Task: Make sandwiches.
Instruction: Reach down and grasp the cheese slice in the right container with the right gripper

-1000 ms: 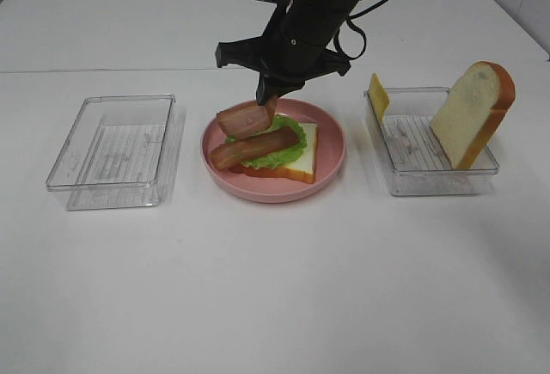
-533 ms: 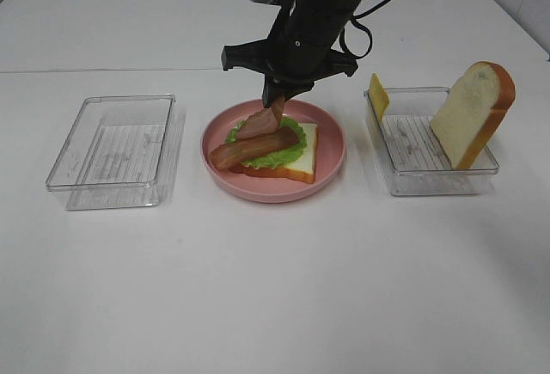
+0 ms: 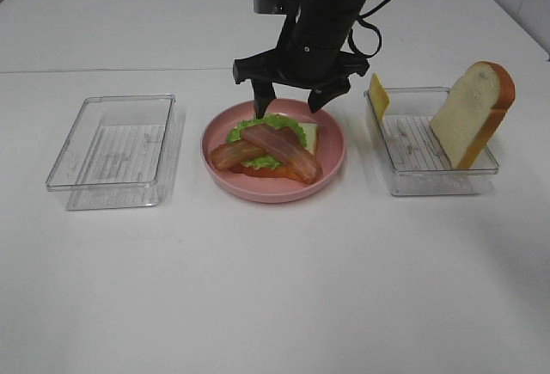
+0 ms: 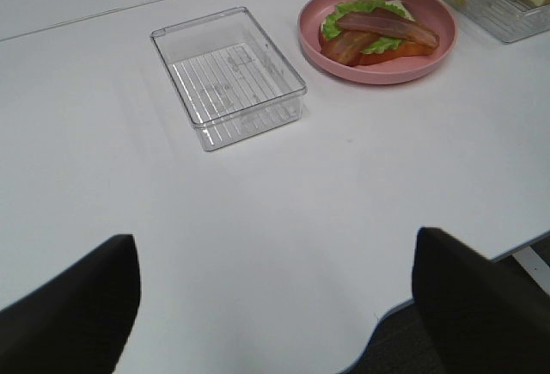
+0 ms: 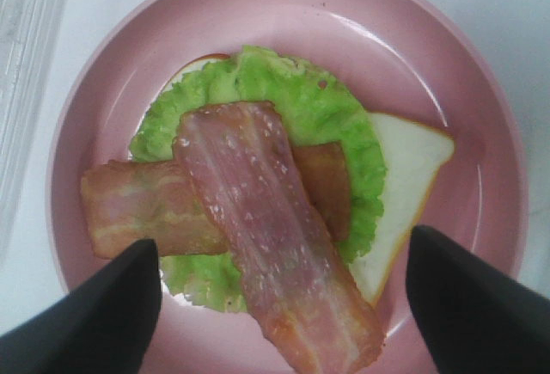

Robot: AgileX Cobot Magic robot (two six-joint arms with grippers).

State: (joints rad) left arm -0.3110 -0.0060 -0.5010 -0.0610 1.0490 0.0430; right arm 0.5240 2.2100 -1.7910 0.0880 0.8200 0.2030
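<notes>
From the high camera, the right gripper (image 3: 290, 104) hangs just above the far edge of the round pink plate (image 3: 332, 164) at the middle of the white table (image 3: 275, 288), its jaws spread and holding nothing. On the plate lies a white bread slice (image 3: 308, 137) with a green lettuce leaf (image 3: 273, 122) on it. Two bacon strips (image 3: 284, 149) lie crossed on the leaf, and the upper one runs out toward the near right rim. Right of the plate, a clear tray (image 3: 430, 187) holds a second bread slice (image 3: 471, 112) leaning upright at its right end and a yellow cheese slice (image 3: 378, 96) standing at its far left corner. Another clear tray (image 3: 112, 187) sits well apart on the left.

In the left wrist view, the left gripper (image 4: 273, 245) has its fingers (image 4: 73, 305) spread wide over bare table, gripping nothing. The left tray (image 4: 285, 71) and the plate (image 4: 430, 56) lie beyond it.

In the right wrist view, the right gripper (image 5: 284, 241) looks straight down on the plate (image 5: 485, 176), with its fingers (image 5: 473, 305) parted either side of the upper bacon strip (image 5: 266, 219) and clear of it. That strip crosses the lower bacon strip (image 5: 137, 211) on the lettuce leaf (image 5: 292, 90). A corner of the bread slice (image 5: 412, 159) shows beside the leaf.
</notes>
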